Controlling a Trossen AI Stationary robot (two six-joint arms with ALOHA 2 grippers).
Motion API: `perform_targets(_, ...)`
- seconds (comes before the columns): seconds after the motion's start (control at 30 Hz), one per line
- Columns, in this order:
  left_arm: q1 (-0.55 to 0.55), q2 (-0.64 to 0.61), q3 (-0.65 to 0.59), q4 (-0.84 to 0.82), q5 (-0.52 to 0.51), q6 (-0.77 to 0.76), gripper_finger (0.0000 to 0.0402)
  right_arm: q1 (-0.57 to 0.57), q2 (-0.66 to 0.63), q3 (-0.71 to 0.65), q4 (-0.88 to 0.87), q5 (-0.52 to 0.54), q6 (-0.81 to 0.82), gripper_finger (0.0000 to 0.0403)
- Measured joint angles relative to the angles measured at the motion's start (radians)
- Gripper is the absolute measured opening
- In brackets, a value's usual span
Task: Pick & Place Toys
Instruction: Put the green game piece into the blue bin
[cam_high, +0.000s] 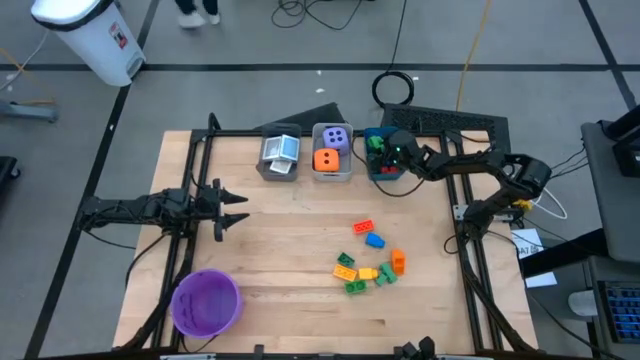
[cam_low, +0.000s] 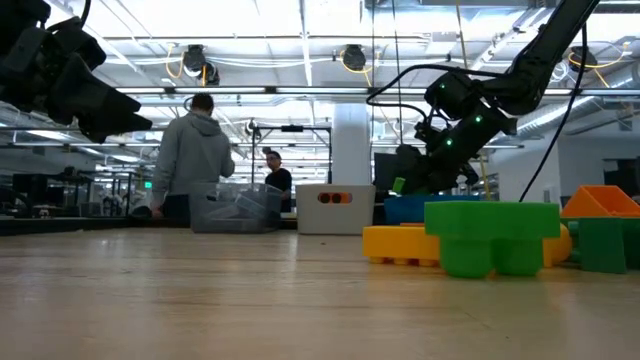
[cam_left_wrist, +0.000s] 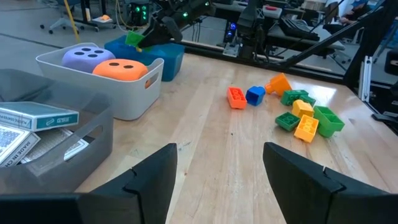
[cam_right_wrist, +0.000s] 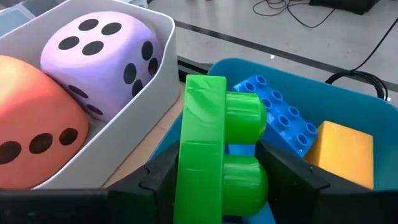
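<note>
my right end effector (cam_right_wrist: 221, 186) is pinching a green brick (cam_right_wrist: 217, 149) between its two fingers, studs pointing sideways, and it hangs over the blue bin (cam_high: 385, 165) at the far edge of the desk (cam_high: 290, 260). inside that bin i can see a blue brick (cam_right_wrist: 277, 115) and a yellow brick (cam_right_wrist: 345, 152) lying close together just beyond the green one. right beside the blue bin sits the pale bin (cam_high: 332, 170) with the purple die (cam_high: 336, 136) and the orange die (cam_high: 326, 158) touching each other (their dots look dark from my wrist). next along is the grey bin (cam_high: 279, 160) holding the white-and-teal cards (cam_left_wrist: 40, 117). out on the open desk, well apart from the bins, a loose cluster of bricks (cam_high: 368, 262) lies scattered: red and blue ones nearer the bins, then orange, yellow and green ones bunched together. my left end effector (cam_high: 232, 210) hovers over the left side of the desk with its fingers spread and nothing between them. the purple bowl (cam_high: 205, 302) stands at the near left corner.
</note>
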Motion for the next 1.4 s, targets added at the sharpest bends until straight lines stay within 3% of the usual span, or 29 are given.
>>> perform_targets(0.83, 0.000, 0.000, 0.000, 0.000, 0.000, 0.000, 0.0246, 0.004, 0.034, -0.002, 0.016, -0.001, 0.011, 0.0189)
perform_targets(1.23, 0.000, 0.000, 0.000, 0.000, 0.000, 0.000, 0.0246, 0.004, 0.032, -0.002, 0.040, -0.001, -0.039, 0.0251)
perform_targets(1.4, 0.000, 0.000, 0.000, 0.000, 0.000, 0.000, 0.0246, 0.031, -0.025, -0.002, 0.041, -0.004, -0.112, 0.0274)
